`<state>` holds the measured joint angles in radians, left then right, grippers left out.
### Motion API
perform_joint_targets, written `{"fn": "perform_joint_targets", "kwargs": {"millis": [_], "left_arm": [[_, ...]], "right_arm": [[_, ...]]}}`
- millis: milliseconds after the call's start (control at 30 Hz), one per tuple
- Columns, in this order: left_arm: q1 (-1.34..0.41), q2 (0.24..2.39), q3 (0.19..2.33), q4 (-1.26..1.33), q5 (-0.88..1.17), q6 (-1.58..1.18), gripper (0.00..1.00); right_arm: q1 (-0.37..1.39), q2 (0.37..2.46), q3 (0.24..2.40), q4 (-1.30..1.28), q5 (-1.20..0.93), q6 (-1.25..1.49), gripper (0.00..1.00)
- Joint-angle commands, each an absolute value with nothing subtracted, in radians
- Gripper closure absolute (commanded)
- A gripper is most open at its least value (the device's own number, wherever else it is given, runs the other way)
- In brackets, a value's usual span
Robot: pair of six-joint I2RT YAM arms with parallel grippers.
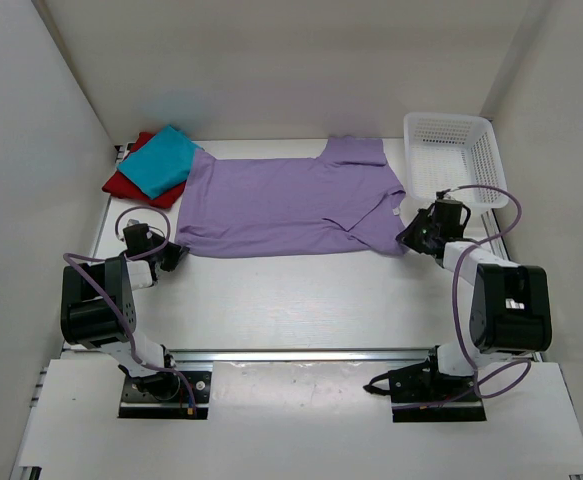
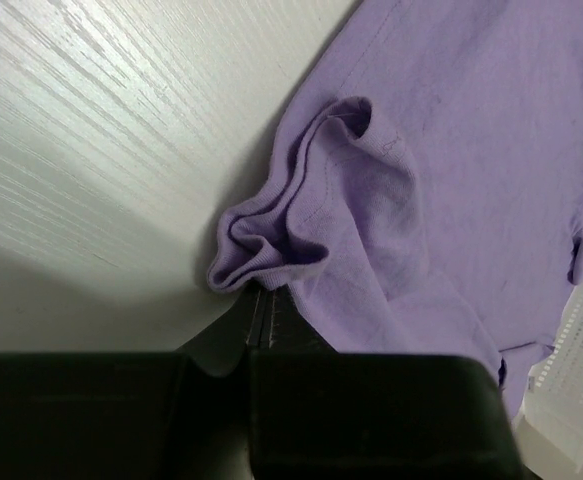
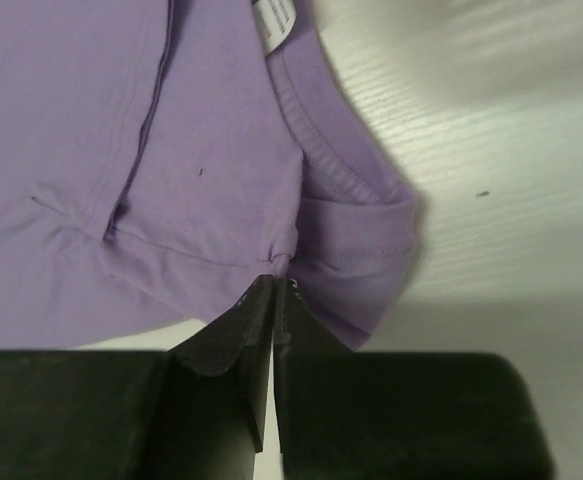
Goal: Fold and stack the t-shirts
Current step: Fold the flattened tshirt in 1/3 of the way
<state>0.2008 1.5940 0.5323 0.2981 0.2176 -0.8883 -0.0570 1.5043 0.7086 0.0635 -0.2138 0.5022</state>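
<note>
My left gripper (image 2: 266,303) is clenched. Its two black fingers meet with only a thin line between them, and their tips nip the bunched hem corner of the purple shirt (image 2: 441,150). The cloth folds over the tips there, so I cannot see how much of it sits between them.

My right gripper (image 3: 275,287) is clenched in the same way. Its tips pinch a small pucker in a folded edge of that shirt, close to the ribbed collar. A white label (image 3: 276,20) shows at the top of this view, cut off by the frame edge, and its print is too blurred to read.

From above, the purple shirt lies spread across the middle of the table (image 1: 301,300). Its lower left corner is at my left gripper and its lower right corner at my right one. My own wrists hide both grip points in that view.

In the upper left of the overhead frame, the folded teal shirt (image 1: 159,160) lies on the red shirt (image 1: 119,184). Only the edges of the red one show. Whether the purple shirt touches the teal one I cannot tell.

The white basket (image 1: 449,119) stands in the upper right. In the left wrist view only one of its corners appears, at the lower right.
</note>
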Motion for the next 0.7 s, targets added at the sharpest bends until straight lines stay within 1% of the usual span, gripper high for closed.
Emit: {"fn": "perform_joint_targets", "kwargs": {"millis": [0,100,167,233,333,467,500,533,567,633,667], "left_arm": [[0.209,1.589,0.558,0.293,0.21,-0.881,1.0],[0.204,1.591,0.561,0.29,0.207,-0.874,1.0],[0.206,1.591,0.557,0.281,0.203,-0.867,1.0],[0.204,1.586,0.571,0.275,0.196,-0.862,1.0],[0.204,1.597,0.577,0.267,0.198,-0.861,1.0],[0.209,1.595,0.575,0.259,0.199,-0.845,1.0],[0.207,1.595,0.583,0.253,0.198,-0.845,1.0],[0.207,1.591,0.587,0.25,0.195,-0.842,1.0],[0.203,1.594,0.594,0.249,0.192,-0.836,1.0],[0.192,1.6,0.617,0.229,0.189,-0.835,1.0],[0.19,1.604,0.635,0.219,0.187,-0.833,1.0]], "right_arm": [[-0.086,1.528,0.765,0.095,-0.224,0.494,1.0],[-0.101,1.552,0.814,0.104,-0.21,0.488,1.0],[-0.104,1.569,0.839,0.092,-0.164,0.473,1.0],[-0.106,1.597,0.856,0.133,-0.143,0.453,1.0],[-0.106,1.656,0.873,0.201,-0.166,0.454,0.99],[-0.1,1.726,0.896,0.21,-0.169,0.463,1.0],[-0.109,1.721,0.893,0.207,-0.161,0.466,0.96],[-0.106,1.706,0.881,0.216,-0.146,0.469,0.88],[-0.103,1.697,0.871,0.23,-0.141,0.465,0.83],[-0.106,1.649,0.865,0.259,-0.135,0.463,0.75],[-0.107,1.641,0.874,0.235,-0.137,0.46,0.7]]}}
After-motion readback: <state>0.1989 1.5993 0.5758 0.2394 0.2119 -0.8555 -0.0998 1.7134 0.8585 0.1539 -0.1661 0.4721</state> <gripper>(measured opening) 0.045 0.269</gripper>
